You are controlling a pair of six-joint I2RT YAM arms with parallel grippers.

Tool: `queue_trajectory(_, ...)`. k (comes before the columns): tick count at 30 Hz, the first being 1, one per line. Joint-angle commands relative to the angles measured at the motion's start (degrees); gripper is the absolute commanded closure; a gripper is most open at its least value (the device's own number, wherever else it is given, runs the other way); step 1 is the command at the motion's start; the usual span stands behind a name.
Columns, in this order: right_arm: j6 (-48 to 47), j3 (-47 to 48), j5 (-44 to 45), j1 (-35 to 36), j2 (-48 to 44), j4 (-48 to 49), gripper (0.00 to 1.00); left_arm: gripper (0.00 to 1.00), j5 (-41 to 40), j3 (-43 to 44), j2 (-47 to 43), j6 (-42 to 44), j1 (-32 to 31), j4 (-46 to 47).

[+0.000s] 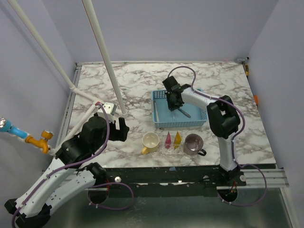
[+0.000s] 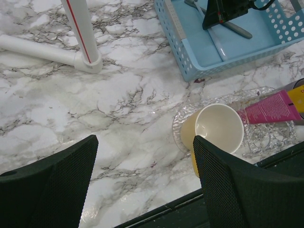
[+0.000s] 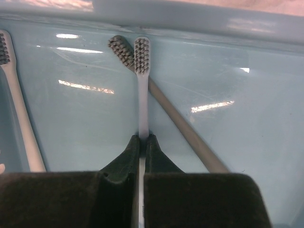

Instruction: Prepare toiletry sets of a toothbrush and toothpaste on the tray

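Top view: the right gripper (image 1: 175,100) reaches down into the blue basket (image 1: 190,125). Its own body hides the fingertips, so the grip cannot be read from here. A grey brush (image 1: 185,113) lies on the basket floor just beside it. In front of the basket, toward the arm bases, a yellow mug (image 1: 151,142), pink tube (image 1: 167,139), yellow tube (image 1: 177,137) and purple mug (image 1: 193,144) stand in a row. The clear tray (image 1: 172,148) under them is hard to make out. The left gripper (image 1: 118,128) hangs well left of the basket, over marble.

Left wrist: the left gripper (image 2: 145,183) stands wide open with nothing between its fingers. Near the basket's (image 2: 237,58) front corner the yellow mug (image 2: 216,129) sits on the tray (image 2: 183,114). The pink tube (image 2: 271,107) lies there too, and the yellow tube (image 2: 299,94) is cut off by the frame edge. Inside the basket the right gripper (image 2: 228,10) covers part of the grey brush (image 2: 240,31) and of a pale handle (image 2: 216,42) — whose, I cannot tell.

Right wrist: the right gripper (image 3: 142,142) is clamped tight on the handle of a pale brush (image 3: 141,71) lying on the basket floor (image 3: 237,71). The grey brush (image 3: 185,128) runs slantwise beside it, and the two heads meet near the basket wall. A second pale brush (image 3: 21,118) lies to the left — its head is clipped by the frame.
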Motion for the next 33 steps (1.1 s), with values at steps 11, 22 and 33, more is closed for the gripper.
queue_trajectory(11, -0.8, -4.4, 1.8, -0.3, -8.5, 0.7, 1.0, 0.18, 0.0, -0.3, -1.8, 0.5, 0.4, 0.8)
queue_trajectory(22, -0.7, -7.4, 2.4, 0.8, -21.4, 3.6, 1.0, 0.17, 0.8, -0.3, -1.9, 0.6, 0.4, 1.0)
queue_trajectory(33, 2.1, -12.5, -7.1, 4.5, -40.0, 7.1, 1.0, 0.16, 8.1, 1.2, -2.1, -0.2, 0.4, 2.4)
